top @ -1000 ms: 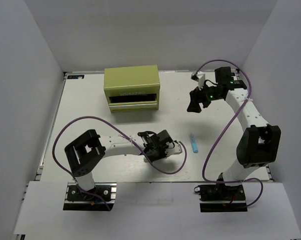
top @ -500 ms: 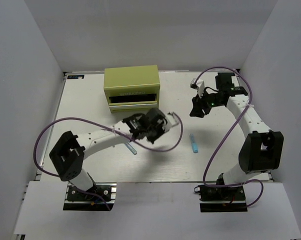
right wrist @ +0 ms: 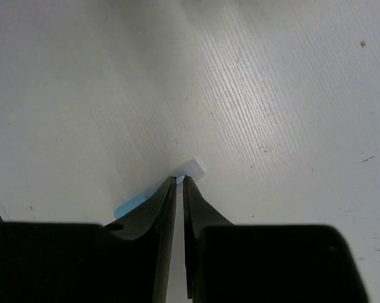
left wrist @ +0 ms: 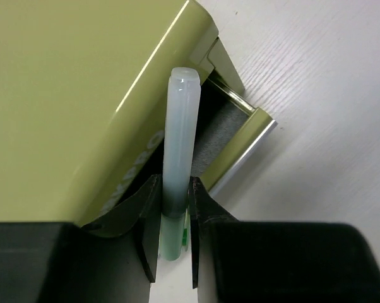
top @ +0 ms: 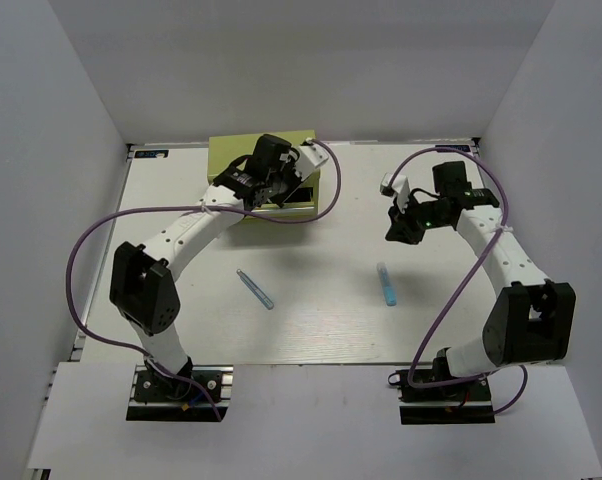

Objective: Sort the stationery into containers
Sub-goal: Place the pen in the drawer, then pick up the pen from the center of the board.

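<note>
My left gripper (left wrist: 175, 189) is shut on a mint green pen (left wrist: 180, 139), which points out past the fingertips over the open drawer (left wrist: 240, 136) of the olive-green cabinet (left wrist: 70, 95). In the top view this gripper (top: 281, 185) hangs at the cabinet's (top: 231, 160) front. My right gripper (top: 399, 225) hovers at the right with its jaws shut (right wrist: 179, 180) and nothing between them. A light blue pen (right wrist: 132, 203) lies on the table beyond its tips, also in the top view (top: 385, 285). A thin blue pen (top: 254, 289) lies on the table left of centre.
White walls enclose the white table (top: 311, 330) on three sides. Purple cables (top: 101, 240) loop from both arms. The left arm stretches diagonally from its base (top: 171, 385) to the cabinet.
The left arm swung from the near middle of the table up to the cabinet front, carrying the mint pen and uncovering the thin blue pen. The right gripper's jaws closed from wide open.
</note>
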Controlling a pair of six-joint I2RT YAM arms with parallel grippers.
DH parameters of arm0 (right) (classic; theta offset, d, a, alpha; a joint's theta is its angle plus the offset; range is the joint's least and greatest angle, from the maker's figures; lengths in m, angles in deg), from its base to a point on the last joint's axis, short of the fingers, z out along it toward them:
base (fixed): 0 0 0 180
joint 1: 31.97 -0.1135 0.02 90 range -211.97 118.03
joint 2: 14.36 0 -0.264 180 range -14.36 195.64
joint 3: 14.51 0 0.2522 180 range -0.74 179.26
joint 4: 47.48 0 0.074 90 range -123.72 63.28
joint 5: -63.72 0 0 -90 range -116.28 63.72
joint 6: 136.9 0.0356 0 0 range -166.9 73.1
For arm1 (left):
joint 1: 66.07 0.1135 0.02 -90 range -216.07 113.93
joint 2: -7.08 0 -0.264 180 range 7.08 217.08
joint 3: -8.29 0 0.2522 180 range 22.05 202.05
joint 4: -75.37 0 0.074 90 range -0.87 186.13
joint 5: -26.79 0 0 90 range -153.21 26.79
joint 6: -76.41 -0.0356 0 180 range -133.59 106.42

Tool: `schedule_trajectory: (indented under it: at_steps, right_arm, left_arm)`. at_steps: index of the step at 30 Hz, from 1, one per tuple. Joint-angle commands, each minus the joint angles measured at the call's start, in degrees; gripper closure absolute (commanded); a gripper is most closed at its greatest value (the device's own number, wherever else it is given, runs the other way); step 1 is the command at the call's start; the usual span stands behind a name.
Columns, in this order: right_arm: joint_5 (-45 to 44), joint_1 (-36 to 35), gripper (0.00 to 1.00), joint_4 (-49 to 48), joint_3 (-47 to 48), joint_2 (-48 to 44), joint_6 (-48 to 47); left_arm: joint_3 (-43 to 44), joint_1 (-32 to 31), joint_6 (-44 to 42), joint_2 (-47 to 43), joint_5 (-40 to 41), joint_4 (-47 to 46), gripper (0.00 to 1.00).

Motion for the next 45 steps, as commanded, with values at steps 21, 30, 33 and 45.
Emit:
schedule_trajectory:
  at_steps: [21,30,33,45]
  right_arm:
    - [-0.7,-0.3,0.58,-1.6,-2.6,-2.5,-2.6]
    - [-1.8,-0.7,0.47,-3.5,-4.6,-3.4,-0.3]
    - [-2.2,-0.8,0.46,-3.6,-4.6,-3.2,0.2]
    - [-11.3,-2.7,0.1,-6.8,-7.6,-3.1,6.7]
  left_arm:
    - [-10.1,1.7,-24.9,-4.2,5.7,-12.7,0.97]
    - [-14.4,1.7,-24.4,-5.7,6.9,-16.1,0.69]
    - [-14.9,1.7,-24.4,-5.7,8.4,-17.6,0.6]
    - [-15.4,1.0,-22.5,-10.4,12.8,-23.2,0.16]
